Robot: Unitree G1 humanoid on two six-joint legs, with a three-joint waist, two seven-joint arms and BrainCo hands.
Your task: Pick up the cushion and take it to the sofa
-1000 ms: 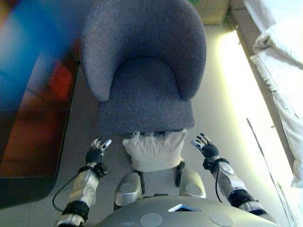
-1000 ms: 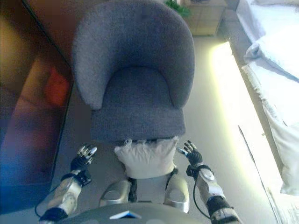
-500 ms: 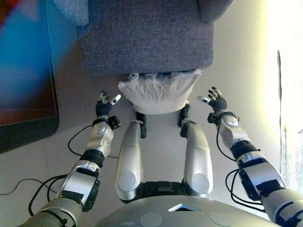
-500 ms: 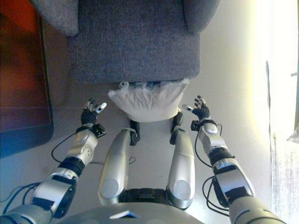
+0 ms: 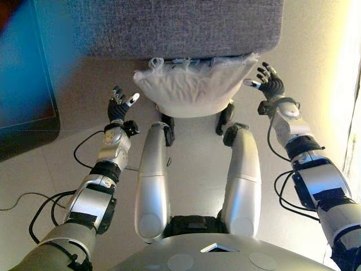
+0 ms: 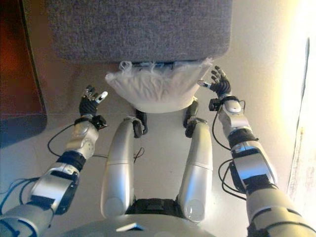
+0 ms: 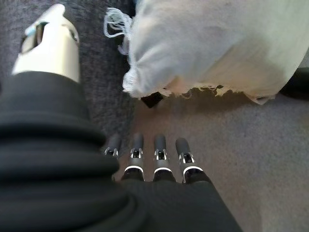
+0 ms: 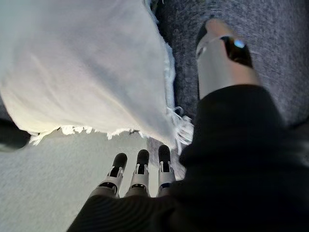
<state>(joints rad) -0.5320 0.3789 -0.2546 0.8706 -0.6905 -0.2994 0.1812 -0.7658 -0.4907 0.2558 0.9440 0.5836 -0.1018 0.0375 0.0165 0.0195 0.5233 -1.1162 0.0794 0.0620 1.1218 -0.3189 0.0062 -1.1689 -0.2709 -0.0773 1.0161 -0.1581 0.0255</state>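
The cushion [image 5: 193,87] is seen on the floor against the grey chair [image 5: 180,28]. It is flanked by both hands — left hand [image 5: 119,107], right hand [image 5: 269,86] — each spread wide, nothing grasped.

The left hand [image 7: 159,159] occupies the near field under its dark ribbed cover, its fingers [image 7: 160,145] lying straight in a row and its thumb [image 7: 50,41] extended apart from them; nothing is held. Beyond the fingertips lies a white cushion [image 7: 217,46] with a frayed, fringed edge, clear of the hand and not touched by it. The cushion rests against grey upholstery [image 7: 104,72], which runs behind the thumb. Grey carpeted floor [image 7: 251,159] lies under the fingers and the cushion's lower edge.
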